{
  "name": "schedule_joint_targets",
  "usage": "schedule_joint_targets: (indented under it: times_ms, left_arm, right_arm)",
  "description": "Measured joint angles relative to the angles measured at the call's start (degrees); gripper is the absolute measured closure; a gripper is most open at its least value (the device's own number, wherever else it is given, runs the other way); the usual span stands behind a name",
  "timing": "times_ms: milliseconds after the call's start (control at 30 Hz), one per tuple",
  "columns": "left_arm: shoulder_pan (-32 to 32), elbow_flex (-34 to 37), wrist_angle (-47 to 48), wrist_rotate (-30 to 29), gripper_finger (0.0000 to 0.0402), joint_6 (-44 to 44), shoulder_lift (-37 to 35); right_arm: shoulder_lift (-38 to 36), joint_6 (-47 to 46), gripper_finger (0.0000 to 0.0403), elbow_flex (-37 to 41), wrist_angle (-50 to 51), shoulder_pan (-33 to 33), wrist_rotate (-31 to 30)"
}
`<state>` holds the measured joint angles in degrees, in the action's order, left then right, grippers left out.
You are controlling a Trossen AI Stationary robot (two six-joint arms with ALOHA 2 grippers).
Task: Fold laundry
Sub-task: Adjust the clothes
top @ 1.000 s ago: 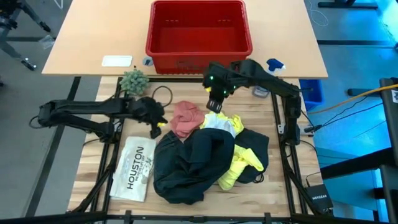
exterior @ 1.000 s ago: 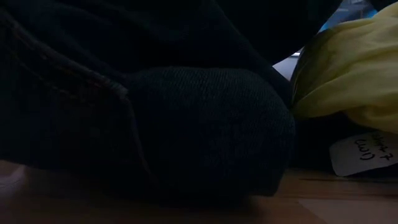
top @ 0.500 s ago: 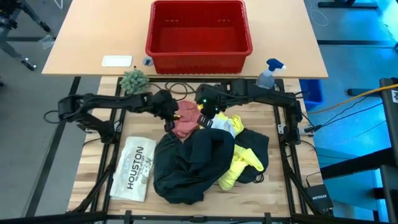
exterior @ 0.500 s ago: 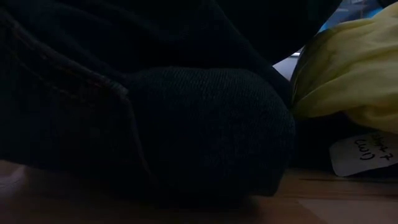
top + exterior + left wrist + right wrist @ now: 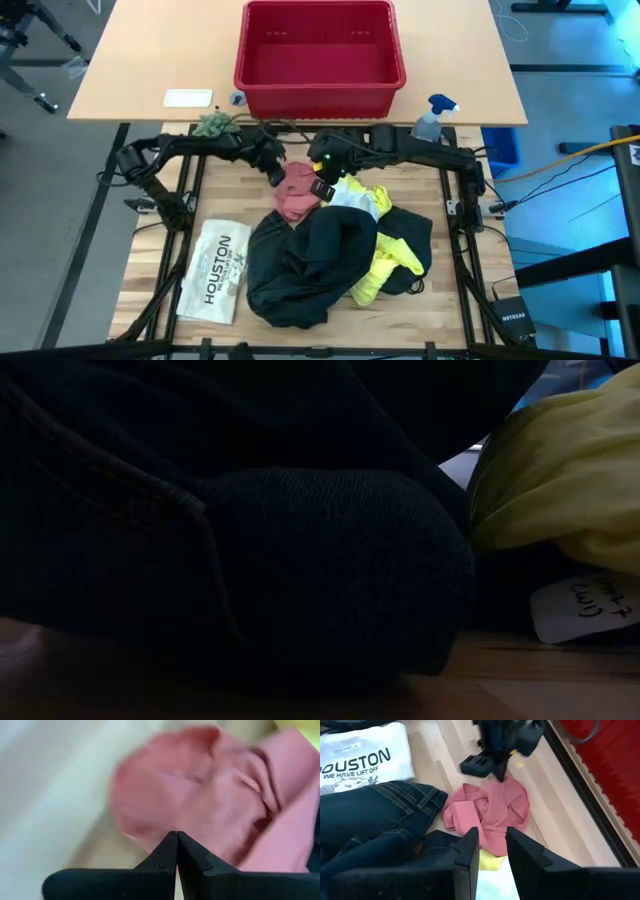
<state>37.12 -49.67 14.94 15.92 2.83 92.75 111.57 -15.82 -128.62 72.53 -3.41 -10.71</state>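
My left gripper (image 5: 277, 173), jaws closed and empty, noses the far edge of the pink cloth (image 5: 298, 190), which lies crumpled on the table (image 5: 200, 200) beside the black trousers (image 5: 300, 265). My right gripper (image 5: 487, 851) hovers opposite, jaws slightly parted, holding nothing. The cloth looks light and limp — best pinched at a hem or corner. The low view shows mostly dark fabric — much of the yellow T-shirt (image 5: 385, 265) lies buried.

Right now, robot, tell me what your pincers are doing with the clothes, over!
Left pincer shut, empty, at pink cloth's far edge. Right pincer part open, empty, above its right side. Black trousers and yellow T-shirt heaped, unfolded.
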Motion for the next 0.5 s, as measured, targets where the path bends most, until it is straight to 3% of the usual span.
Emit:
schedule_joint_targets:
  times_ms: [233, 500]
  left_arm:
    - [6.2, -8.7, 6.2, 2.7, 0.0401, -0.2, -3.3]
    - [5.9, -17.8, 22.5, 3.1, 0.0401, -5.3, -15.1]
  right_arm:
    - [0.0, 6.1, 0.0313, 0.0, -0.9, -5.0, 3.4]
    - [3.5, 11.4, 0.0313, 0.0, -4.3, -10.9, 10.8]
